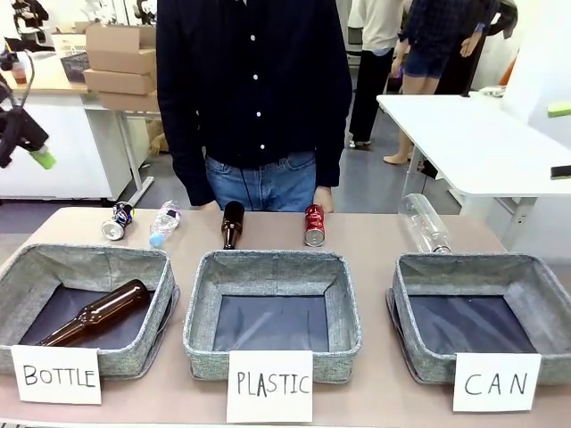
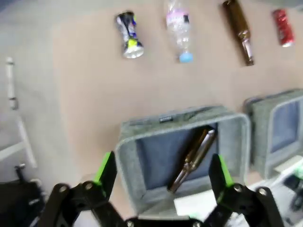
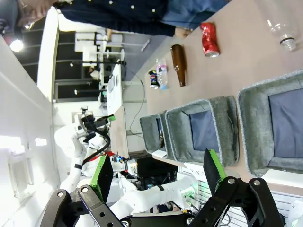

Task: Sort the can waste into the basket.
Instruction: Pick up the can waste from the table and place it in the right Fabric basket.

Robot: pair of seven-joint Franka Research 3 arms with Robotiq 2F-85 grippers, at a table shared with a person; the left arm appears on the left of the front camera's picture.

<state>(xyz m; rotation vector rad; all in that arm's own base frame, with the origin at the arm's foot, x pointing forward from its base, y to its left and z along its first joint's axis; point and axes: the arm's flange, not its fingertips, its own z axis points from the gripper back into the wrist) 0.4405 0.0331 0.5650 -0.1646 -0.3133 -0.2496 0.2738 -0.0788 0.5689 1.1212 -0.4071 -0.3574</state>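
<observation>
Front view, cylindrical red can [image 1: 314, 225], crushed can [image 1: 117, 220], fabric basket [image 1: 468, 272]

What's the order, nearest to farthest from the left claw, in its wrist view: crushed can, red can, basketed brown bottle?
1. Brown bottle, inside the grey basket just ahead of the left claw.
2. Crushed can, upper left.
3. Red can, upper right corner.

A robotics lab: stacked cardboard boxes [image 1: 120, 58] at ten o'clock, a white worktable [image 1: 464, 143] at two o'clock, hand-labelled sorting baskets [image 1: 464, 261] at six.
</observation>
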